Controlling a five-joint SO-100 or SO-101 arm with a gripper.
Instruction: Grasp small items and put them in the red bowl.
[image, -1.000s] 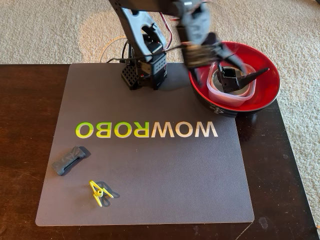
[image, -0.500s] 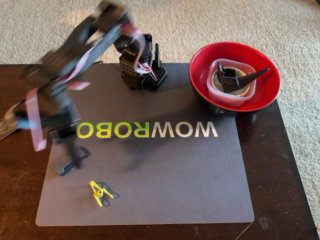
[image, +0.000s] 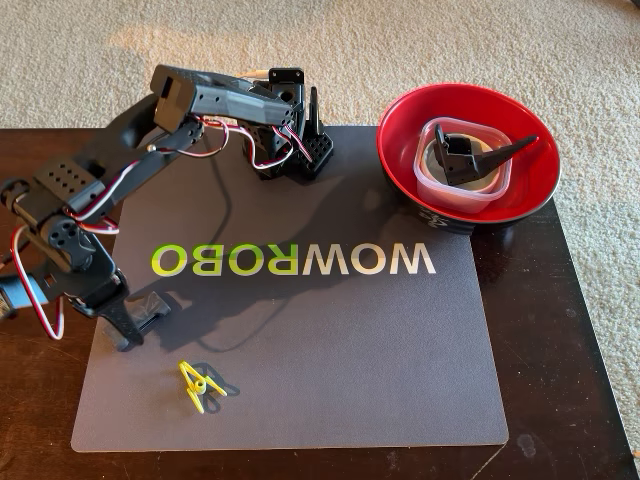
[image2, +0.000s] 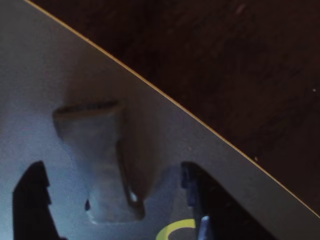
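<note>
Your tool (image2: 117, 200) is spread, holding nothing, down at the mat's near-left with the grey block (image2: 102, 165) between its jaws, long axis running away from the wrist camera; tub (image: 462, 167) and bracket (image: 470, 158) lie in the bowl (image: 400, 165), far right.

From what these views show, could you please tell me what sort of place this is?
Probably a room at home, used as a hobby robotics setup: beige carpet underlies a dark wooden table, which carries a grey WOWROBO mat and a red bowl.
</note>
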